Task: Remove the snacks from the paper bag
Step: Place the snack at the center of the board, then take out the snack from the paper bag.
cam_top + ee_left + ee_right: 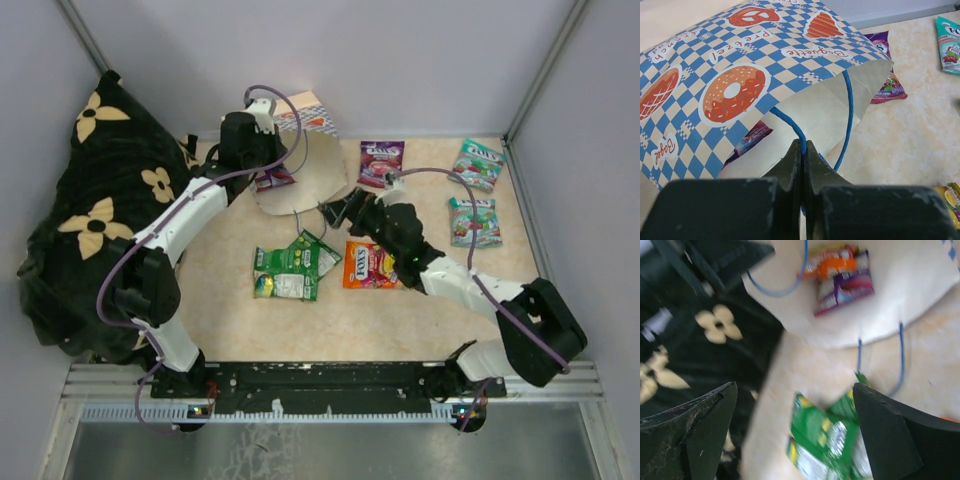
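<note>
My left arm (190, 215) has its jaws pinched shut on a thin blue cord handle (788, 123) of the cream paper bag with blue-white checks (730, 75). The bag lies on its side at 12 o'clock on the table (420, 320), its mouth facing 6 o'clock. My right arm (440, 275) holds its jaws wide apart, gripping nothing, above two green candy pouches (825, 440). An orange and a purple pouch (840, 277) lie inside the bag mouth. An orange pouch (370, 265) lies near the centre, a purple one (381, 162) at 1 o'clock, and two teal ones (478, 163) at 2 o'clock. A black cloth with cream flowers (100, 200) is heaped at 9 o'clock.
</note>
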